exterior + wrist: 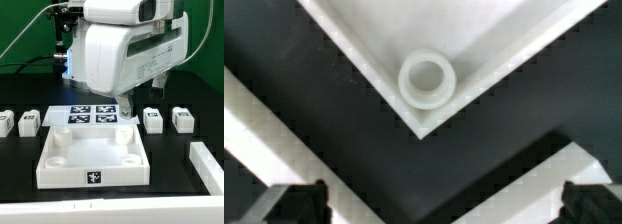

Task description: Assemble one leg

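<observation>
Four legs, small white blocks with tags, stand in a row on the black table: two at the exterior view's left (4,123) (29,122) and two at its right (153,119) (182,119). The large white square tray-like piece (60,172) lies in front of them. My gripper (128,104) hangs above its far right corner, just left of the legs at the right. In the wrist view the gripper (441,208) is open and empty, its dark fingertips (295,205) wide apart. Below it shows the tray piece's corner with a round socket (425,78). No leg shows in the wrist view.
The marker board (90,115) lies flat behind the tray piece, under the arm. A long white bar (210,165) lies at the exterior view's right edge. The arm's bulky white body fills the upper middle of the exterior view.
</observation>
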{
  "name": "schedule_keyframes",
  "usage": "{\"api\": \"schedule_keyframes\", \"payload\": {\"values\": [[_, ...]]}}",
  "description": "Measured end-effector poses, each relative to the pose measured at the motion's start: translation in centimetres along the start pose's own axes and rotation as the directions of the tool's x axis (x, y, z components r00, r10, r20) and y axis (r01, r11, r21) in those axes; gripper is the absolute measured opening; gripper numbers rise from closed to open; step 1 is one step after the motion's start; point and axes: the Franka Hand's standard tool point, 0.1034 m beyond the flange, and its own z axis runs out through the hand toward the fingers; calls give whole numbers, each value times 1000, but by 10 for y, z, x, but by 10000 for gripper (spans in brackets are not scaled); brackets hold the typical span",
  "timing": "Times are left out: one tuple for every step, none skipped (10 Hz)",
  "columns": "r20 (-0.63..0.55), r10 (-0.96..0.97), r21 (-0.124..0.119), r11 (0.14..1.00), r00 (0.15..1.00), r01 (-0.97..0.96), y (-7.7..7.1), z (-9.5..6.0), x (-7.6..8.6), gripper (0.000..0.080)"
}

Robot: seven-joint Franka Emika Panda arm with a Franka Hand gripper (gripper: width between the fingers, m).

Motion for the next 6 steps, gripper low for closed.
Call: {"api": "schedule_keyframes", "payload": {"values": [[0,0,0,1000,1000,0,0,0,0,650],[0,0,0,1000,1000,0,0,0,0,650],[0,0,0,1000,1000,0,0,0,0,650],[0,-15,0,1000,1000,15,0,0,0,650],[0,-36,0,999,999,36,0,0,0,650],[-1,-41,-1,999,999,41,-2,1,-2,650]]}}
